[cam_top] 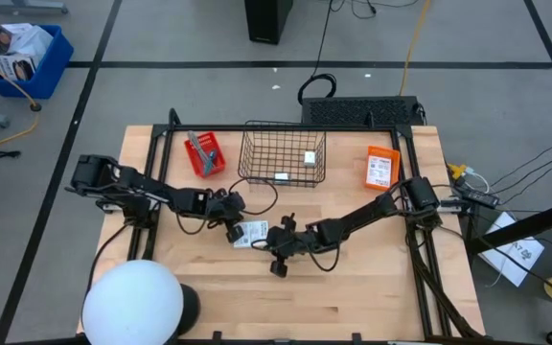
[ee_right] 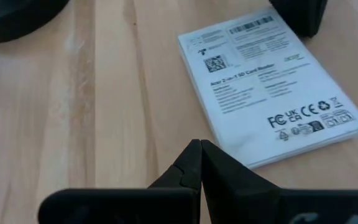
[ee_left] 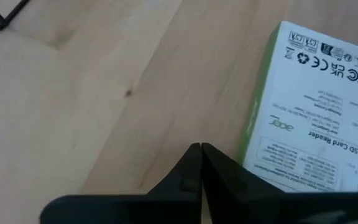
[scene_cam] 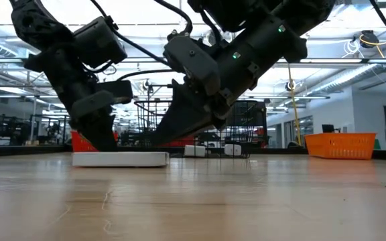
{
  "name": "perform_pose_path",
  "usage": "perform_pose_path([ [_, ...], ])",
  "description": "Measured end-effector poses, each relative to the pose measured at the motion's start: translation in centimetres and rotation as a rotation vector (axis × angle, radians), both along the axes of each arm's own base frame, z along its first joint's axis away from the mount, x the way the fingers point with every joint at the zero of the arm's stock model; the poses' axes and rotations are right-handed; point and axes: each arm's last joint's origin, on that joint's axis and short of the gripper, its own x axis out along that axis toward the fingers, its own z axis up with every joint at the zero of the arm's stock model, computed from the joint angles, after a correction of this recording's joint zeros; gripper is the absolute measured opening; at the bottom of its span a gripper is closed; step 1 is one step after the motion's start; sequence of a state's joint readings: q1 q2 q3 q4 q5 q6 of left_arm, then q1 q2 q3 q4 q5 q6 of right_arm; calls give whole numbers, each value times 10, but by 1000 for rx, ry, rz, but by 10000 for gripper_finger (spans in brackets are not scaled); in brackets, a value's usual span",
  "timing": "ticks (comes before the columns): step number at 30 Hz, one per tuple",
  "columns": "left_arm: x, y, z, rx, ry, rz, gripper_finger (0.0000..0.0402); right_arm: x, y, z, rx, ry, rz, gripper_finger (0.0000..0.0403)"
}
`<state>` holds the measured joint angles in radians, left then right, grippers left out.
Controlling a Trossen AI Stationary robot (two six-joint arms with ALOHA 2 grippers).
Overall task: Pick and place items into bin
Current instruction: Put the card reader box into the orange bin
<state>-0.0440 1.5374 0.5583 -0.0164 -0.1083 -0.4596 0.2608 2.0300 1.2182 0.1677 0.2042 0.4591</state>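
Observation:
A flat white printed packet (cam_top: 250, 233) (scene_cam: 120, 158) lies flat on the wooden table between my two grippers. My left gripper (cam_top: 235, 228) (ee_left: 201, 147) is shut and low at the packet's green-edged side (ee_left: 257, 118). My right gripper (cam_top: 274, 239) (ee_right: 201, 143) is shut too, its tips just short of the packet's opposite edge (ee_right: 229, 146). The wire basket (cam_top: 283, 153) holds a small white cube (cam_top: 309, 157) and another white item (cam_top: 281, 176). A grey tool (cam_top: 199, 146) rests in the red bin (cam_top: 206, 156). A teal tool lies there too. My left gripper comes down slanting at the packet's green side edge with shut fingers; in the low view its tips (scene_cam: 102, 148) stand behind the packet, near its middle, but I cannot tell whether they touch it. My right gripper's shut tips point at the packet's edge, with bare wood showing between them and it.
An orange bin (cam_top: 381, 168) sits at the table's far right. A white dome (cam_top: 132, 302) stands at the near left corner. Bare wood lies toward the near edge, below the grippers. Cables cross the table near the left arm.

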Motion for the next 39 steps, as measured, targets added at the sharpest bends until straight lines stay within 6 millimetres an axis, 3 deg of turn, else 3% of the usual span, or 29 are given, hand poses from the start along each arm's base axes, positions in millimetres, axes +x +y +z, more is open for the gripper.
perform_pose_path([
  [5, 1, -4, 0, -27, -15, 14, 9, -1, 0, -3, 48, 29, 6, 0],
  [10, 2, -8, 1, -85, -25, 12, 22, 1, -4, -21, 87, 77, -18, 0],
  [16, 2, -18, 1, -140, -34, -5, 4, 5, -7, -33, 110, 76, -52, 0],
  [23, 1, -34, 2, -191, -48, -26, 23, 4, -8, -31, 92, 73, -90, 0],
  [30, -1, -47, 2, -233, -52, -52, 4, 0, -9, -30, 118, 110, -126, 0],
  [39, 1, -64, 7, -263, -121, -135, 23, -4, -10, -24, 143, 133, -164, 0],
])
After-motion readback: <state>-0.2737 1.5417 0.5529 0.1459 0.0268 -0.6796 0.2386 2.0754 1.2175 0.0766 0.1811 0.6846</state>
